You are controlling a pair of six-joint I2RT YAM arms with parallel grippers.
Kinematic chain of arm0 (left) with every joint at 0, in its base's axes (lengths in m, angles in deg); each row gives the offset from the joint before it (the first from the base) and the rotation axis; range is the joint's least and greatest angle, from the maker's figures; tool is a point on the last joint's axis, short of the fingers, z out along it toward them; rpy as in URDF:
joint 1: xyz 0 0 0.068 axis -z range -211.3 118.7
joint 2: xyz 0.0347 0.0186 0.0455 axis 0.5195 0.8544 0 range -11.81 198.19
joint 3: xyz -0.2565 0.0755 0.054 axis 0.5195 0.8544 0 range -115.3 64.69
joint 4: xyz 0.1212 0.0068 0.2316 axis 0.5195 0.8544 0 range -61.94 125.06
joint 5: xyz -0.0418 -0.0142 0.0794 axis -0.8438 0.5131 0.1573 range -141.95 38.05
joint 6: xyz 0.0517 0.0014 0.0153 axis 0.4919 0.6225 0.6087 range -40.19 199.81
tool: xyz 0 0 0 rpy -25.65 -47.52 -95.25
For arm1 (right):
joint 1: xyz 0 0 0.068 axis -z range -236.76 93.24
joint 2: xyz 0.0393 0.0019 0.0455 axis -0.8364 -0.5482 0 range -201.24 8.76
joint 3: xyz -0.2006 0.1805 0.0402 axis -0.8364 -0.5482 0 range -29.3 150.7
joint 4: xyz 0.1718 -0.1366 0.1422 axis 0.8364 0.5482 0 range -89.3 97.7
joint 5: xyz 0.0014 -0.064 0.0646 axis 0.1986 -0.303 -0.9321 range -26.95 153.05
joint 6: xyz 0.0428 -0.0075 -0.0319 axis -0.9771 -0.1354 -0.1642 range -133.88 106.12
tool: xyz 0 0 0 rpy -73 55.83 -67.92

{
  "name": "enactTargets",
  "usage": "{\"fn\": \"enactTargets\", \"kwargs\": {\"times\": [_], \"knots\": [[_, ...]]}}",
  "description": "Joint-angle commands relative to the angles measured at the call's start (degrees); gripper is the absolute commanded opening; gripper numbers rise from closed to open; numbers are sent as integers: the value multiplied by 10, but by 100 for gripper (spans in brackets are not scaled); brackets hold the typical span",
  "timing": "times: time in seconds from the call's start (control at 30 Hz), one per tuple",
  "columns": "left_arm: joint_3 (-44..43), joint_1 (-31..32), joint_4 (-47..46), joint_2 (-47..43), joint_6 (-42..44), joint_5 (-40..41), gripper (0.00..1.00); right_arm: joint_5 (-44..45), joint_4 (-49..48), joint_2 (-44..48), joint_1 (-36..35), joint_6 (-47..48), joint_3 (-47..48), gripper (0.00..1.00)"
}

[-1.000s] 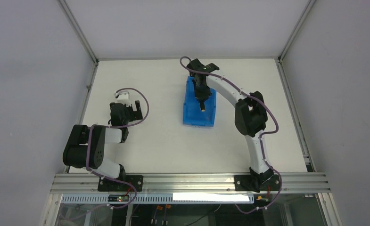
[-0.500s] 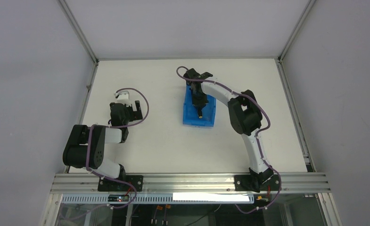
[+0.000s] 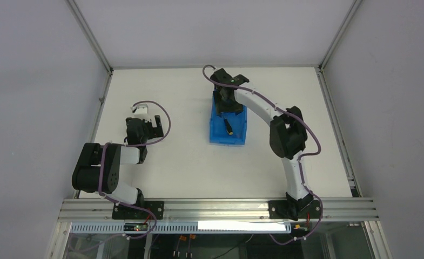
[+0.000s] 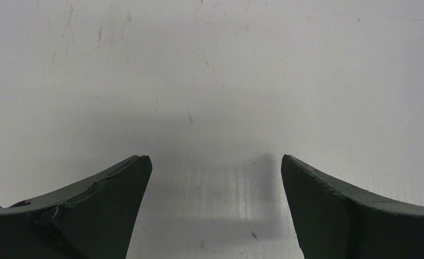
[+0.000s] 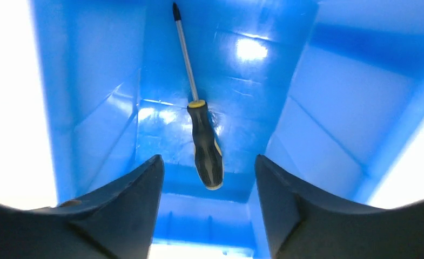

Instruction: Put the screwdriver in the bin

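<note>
Blue bin (image 5: 328, 108) now holds the screwdriver (image 5: 204, 145), lying flat beneath the right claw (image 5: 208, 159), whose jaws have released it.

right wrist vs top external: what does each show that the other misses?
Right wrist only: the screwdriver's thin shaft and tip, lying loose inside the bin, with the right tool's fingers spread and touching nothing. Top external only: the left tool over the table, well left of the bin, and the whole right arm reaching to the bin. Both: screwdriver in the bin, right tool above it.
</note>
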Motion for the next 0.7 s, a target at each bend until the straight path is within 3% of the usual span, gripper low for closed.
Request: {"fn": "enactTargets", "kwargs": {"times": [0.0,0.1,0.3,0.5,0.67], "knots": [[-12,-4,-15,-5,0,-6,100,36,1,127,-3,37,15,75],[-12,-4,-15,-5,0,-6,100,47,-28,191,1,63,-33,97],[-12,-4,-15,-5,0,-6,100,64,-161,353,42,96,-227,99],[-12,-3,-15,-5,0,-6,100,38,-348,525,162,85,-484,99],[-12,-3,-15,-5,-1,-6,100,62,-488,611,225,78,-653,99]]}}
